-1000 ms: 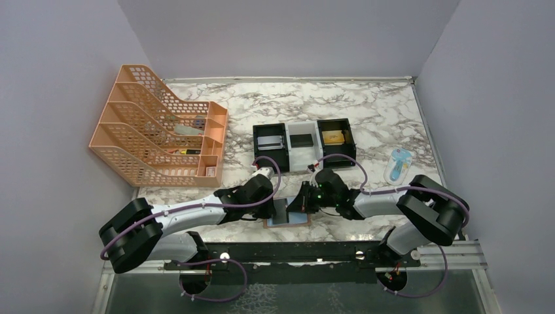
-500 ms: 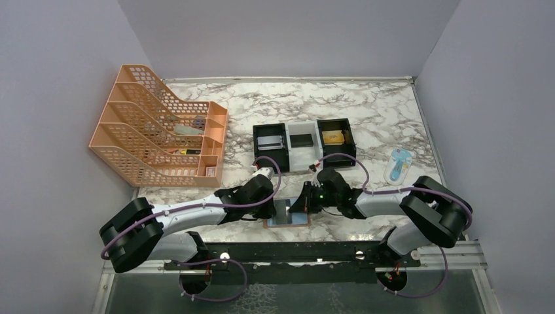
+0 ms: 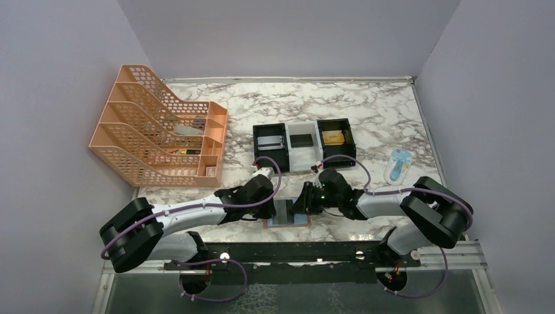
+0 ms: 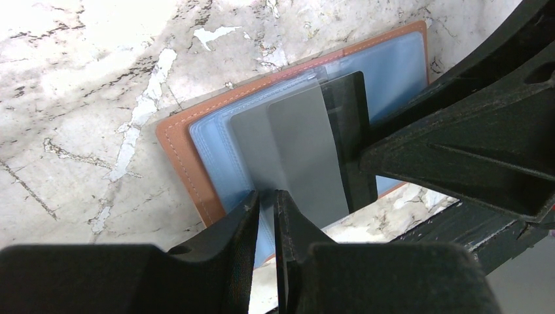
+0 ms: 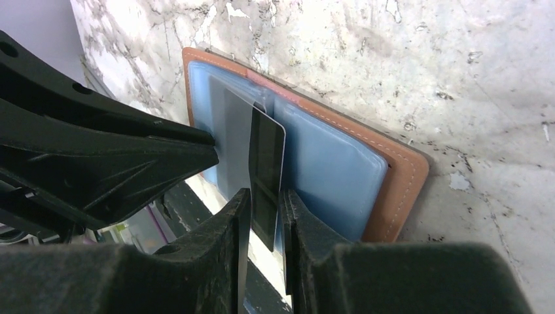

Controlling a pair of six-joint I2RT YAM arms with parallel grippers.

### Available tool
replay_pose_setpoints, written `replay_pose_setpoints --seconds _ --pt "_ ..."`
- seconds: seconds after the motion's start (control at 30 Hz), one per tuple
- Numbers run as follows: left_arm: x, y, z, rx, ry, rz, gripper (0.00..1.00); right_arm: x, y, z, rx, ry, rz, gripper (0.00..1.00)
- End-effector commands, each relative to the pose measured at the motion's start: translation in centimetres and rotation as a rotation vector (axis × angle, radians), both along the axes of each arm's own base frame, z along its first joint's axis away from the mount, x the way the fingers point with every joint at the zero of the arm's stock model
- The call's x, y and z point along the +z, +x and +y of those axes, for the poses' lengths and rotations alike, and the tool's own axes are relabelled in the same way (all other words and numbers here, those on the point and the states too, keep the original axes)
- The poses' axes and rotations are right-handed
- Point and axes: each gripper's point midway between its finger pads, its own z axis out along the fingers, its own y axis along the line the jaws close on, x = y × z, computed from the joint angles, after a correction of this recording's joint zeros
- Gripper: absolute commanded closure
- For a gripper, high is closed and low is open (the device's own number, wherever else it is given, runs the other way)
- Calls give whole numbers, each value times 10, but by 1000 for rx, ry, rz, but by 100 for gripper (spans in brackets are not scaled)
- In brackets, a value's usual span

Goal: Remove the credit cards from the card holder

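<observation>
Near the front edge of the marble table [image 3: 366,111], between the two arms, an open card holder [image 3: 288,222], flat, light-blue lining up, tan leather rim showing round it. Over the lining, a black credit card [image 3: 283,210] partly out of its clear sleeve, looking grey where the sleeve still covers it, tilted up off the holder. Loosely around that black card, the right gripper [image 5: 264,209], one finger to each side, the card standing on edge between them in the right wrist view. At the card's opposite edge, the left gripper [image 4: 266,196], tips down on the blue lining, jaws almost together with only a thin slit between. Impossible to tell whether anything sits in that slit. Tip to tip across the holder, both grippers, near each other but apart. Farther back on the table, a black-and-white three-compartment tray [image 3: 302,160] with a flat item in each section. At the left, an orange mesh file rack [image 3: 157,131], well apart from the holder.
</observation>
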Motion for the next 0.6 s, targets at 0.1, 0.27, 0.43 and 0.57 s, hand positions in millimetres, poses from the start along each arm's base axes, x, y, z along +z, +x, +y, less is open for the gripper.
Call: replay_pose_setpoints --seconds 0.1,0.27,0.43,0.57 --pt "-18 -8 22 5 111 24 81 -6 -2 1 -23 19 40 80" --pt "-18 -9 23 5 113 21 82 -1 9 -12 -118 12 -26 98" --pt "-8 -5 20 8 91 -3 79 5 10 -18 -105 1 -85 99" --pt "12 -1 6 -17 24 -33 65 1 3 -14 -81 17 -46 99"
